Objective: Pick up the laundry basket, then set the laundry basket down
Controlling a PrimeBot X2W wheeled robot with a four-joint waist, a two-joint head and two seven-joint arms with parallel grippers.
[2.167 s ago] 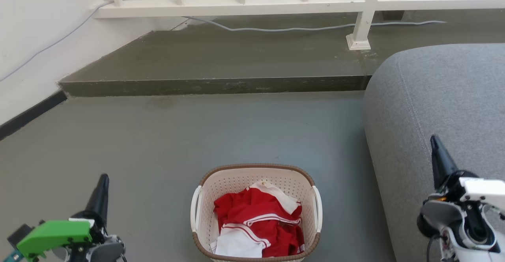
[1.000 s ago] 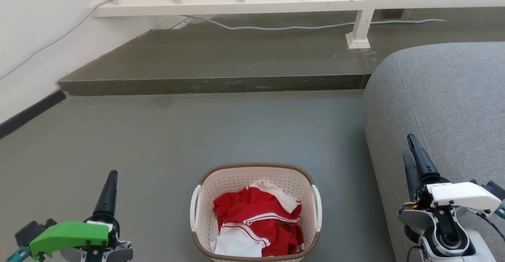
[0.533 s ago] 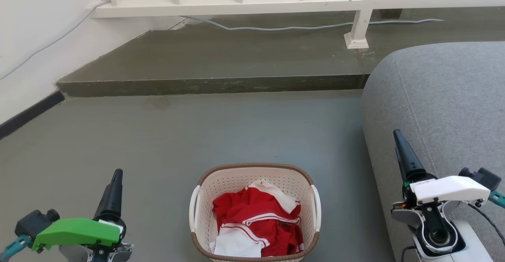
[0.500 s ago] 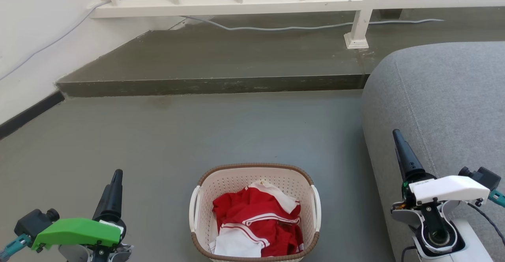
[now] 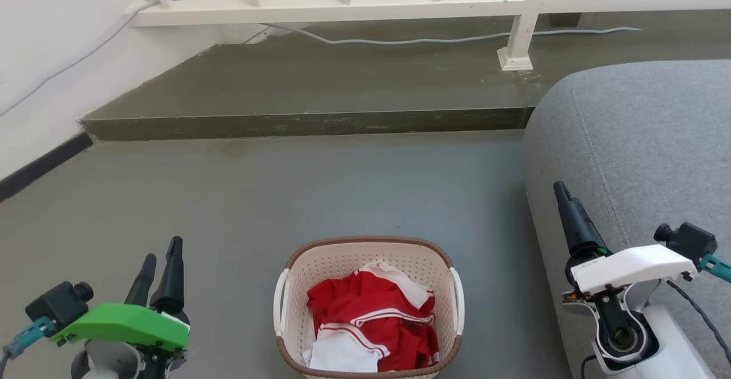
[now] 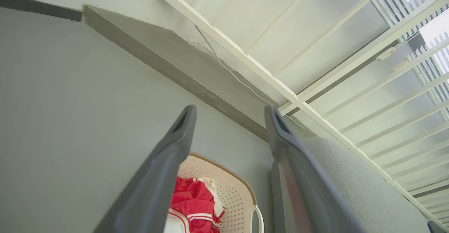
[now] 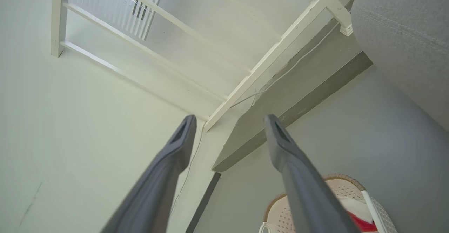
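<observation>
The laundry basket is set on the grey floor, near the grey sofa (on the robot's right). A raised step is seen beyond, topped by a white railing. Red and white clothes are held inside. The left gripper and the right gripper are held with fingers apart, nothing grasped.

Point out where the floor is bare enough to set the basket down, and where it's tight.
Bare floor runs wide between the laundry basket and the step, and leftward to the baseboard. Tight: the strip between the basket's right handle and the sofa.
</observation>
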